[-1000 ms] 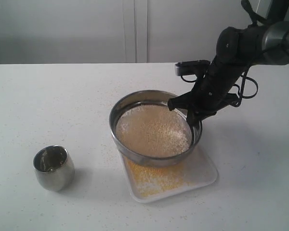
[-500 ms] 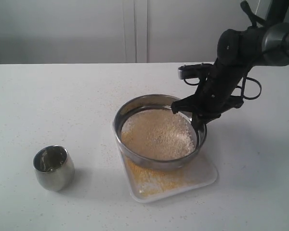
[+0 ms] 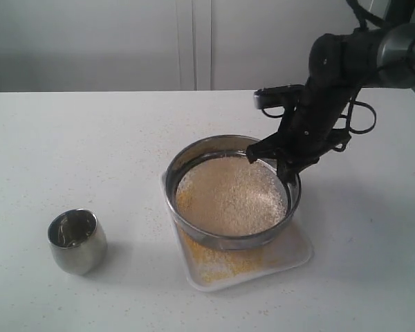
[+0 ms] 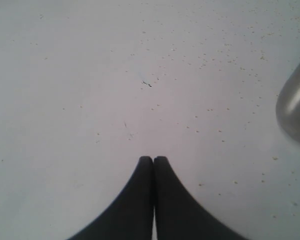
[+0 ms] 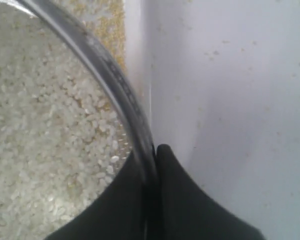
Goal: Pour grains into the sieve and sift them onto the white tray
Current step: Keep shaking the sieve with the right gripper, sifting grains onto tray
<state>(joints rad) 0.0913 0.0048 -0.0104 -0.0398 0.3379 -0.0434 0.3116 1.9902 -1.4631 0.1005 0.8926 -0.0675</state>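
Sieve [image 3: 221, 240] rim pinched by right tool [image 5: 151, 154] | left tool [image 4: 153, 159] closed, empty

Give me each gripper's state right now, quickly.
Left gripper: closed, holding nothing.
Right gripper: closed on the rim of the sieve.

Bare tabletop [image 3: 76, 145] lies wide between the steel cup [image 3: 77, 241], front left, and the sieve [image 3: 225, 240] over the white tray [image 3: 294, 250] at centre; the right gripper [image 3: 285, 180], clamped on the sieve's right rim, and its arm [image 3: 335, 76] block that side.
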